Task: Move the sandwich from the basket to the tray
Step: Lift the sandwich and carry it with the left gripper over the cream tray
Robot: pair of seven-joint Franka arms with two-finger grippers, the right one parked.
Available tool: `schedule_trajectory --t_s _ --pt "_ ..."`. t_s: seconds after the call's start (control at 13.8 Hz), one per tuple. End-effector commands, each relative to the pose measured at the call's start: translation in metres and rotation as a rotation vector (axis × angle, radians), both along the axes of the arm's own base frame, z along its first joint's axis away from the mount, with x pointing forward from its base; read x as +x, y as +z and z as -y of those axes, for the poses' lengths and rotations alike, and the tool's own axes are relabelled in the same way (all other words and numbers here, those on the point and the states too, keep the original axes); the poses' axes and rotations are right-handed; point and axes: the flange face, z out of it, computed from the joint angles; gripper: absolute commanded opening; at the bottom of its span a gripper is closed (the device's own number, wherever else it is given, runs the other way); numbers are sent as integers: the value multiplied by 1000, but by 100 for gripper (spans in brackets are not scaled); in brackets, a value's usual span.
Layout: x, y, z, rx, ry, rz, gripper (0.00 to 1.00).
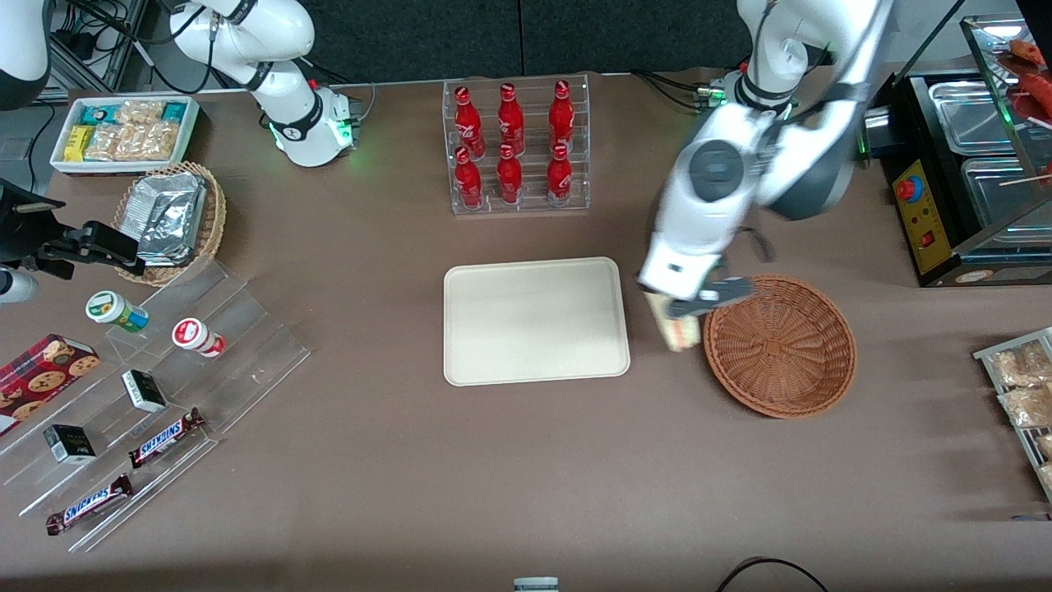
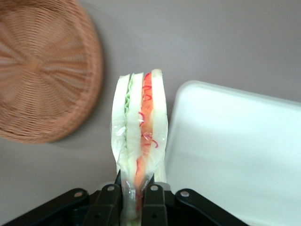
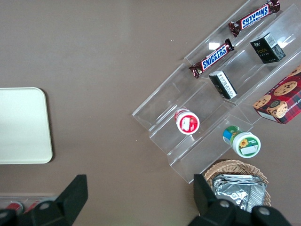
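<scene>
The jaws are clamped on one end of the sandwich (image 2: pixel 140 136), a triangular wedge of pale white bread in clear film with green filling along one layer and red-orange filling along another. The gripper (image 2: pixel 135 193) of the left arm holds this wedge edge-on, with most of its length projecting free of the fingers (image 2: pixel 153 202). In the front view the gripper (image 1: pixel 697 302) and the sandwich (image 1: pixel 678 333) are above the bare brown table, between the round, shallow, reddish-brown woven wicker basket (image 1: pixel 781 345) and the flat cream-white rectangular tray (image 1: pixel 536 321) with rounded corners and a low rim. The sandwich is out of the basket and not yet over the tray; its free end is close to the tray's nearer rim. Judged risks: the film appears smooth and the bread soft, so the load may slip or sag in a narrow grip during travel. If the descent is started too early, the free end may catch the raised rim or land on the table beside it. If released while standing on edge, the wedge may topple, possibly across the rim. Excess clamping force may crush the layers.
</scene>
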Motion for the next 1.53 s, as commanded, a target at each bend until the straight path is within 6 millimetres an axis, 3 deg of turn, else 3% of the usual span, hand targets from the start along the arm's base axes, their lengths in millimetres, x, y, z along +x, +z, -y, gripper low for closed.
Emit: schedule_trajectory --t_s 0.0,0.51,0.87,1.09,1.45 --pt "-1 -34 73 17 -70 -16 0" --pt "-42 -93 175 8 -189 -45 0" --pt "-41 -117 186 -43 -186 -23 0" --pt "-36 -121 192 -116 -161 3 0" --pt "-41 -137 193 -90 -186 -6 1"
